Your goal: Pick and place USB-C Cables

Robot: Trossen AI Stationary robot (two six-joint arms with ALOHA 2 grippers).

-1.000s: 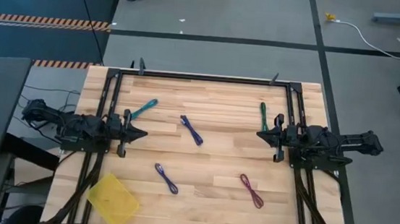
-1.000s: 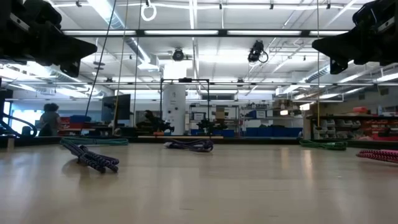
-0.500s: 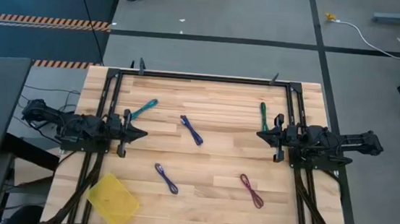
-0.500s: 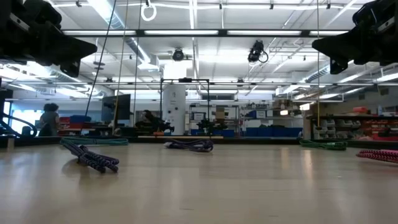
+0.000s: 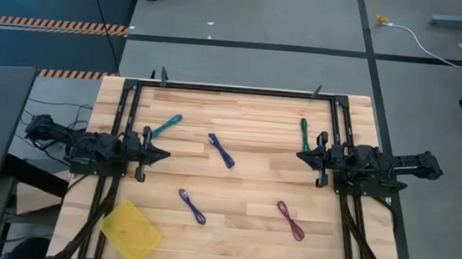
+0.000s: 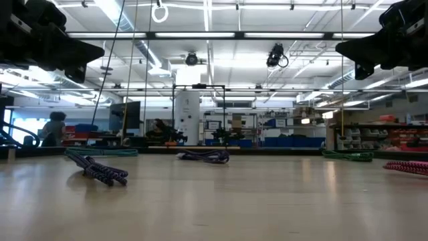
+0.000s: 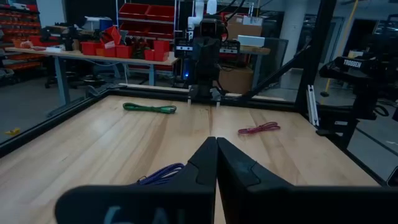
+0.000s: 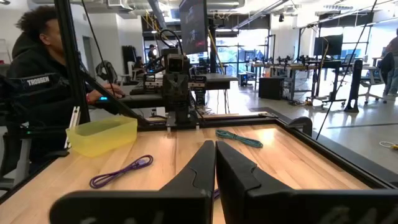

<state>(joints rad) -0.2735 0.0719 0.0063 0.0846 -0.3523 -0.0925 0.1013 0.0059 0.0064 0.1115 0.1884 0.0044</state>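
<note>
Both my grippers are pinched shut on nothing: left gripper [image 5: 164, 154] and right gripper [image 5: 301, 157] at opposite edges of the table [image 5: 257, 115]. Five USB-C cables lie between them, the blue-purple cable [image 5: 222, 150] most central. They look light and floppy; I'd pinch mid-bundle. Nothing has moved since a second ago.

A shallow yellow bin [image 5: 131, 227] sits tilted near one corner of the pale wooden table [image 5: 244, 173], right up against the black rail by my left arm. A black frame [image 5: 239, 89] edges the tabletop. Beyond it, a person in a dark hoodie [image 8: 37, 93] sits at a desk.
</note>
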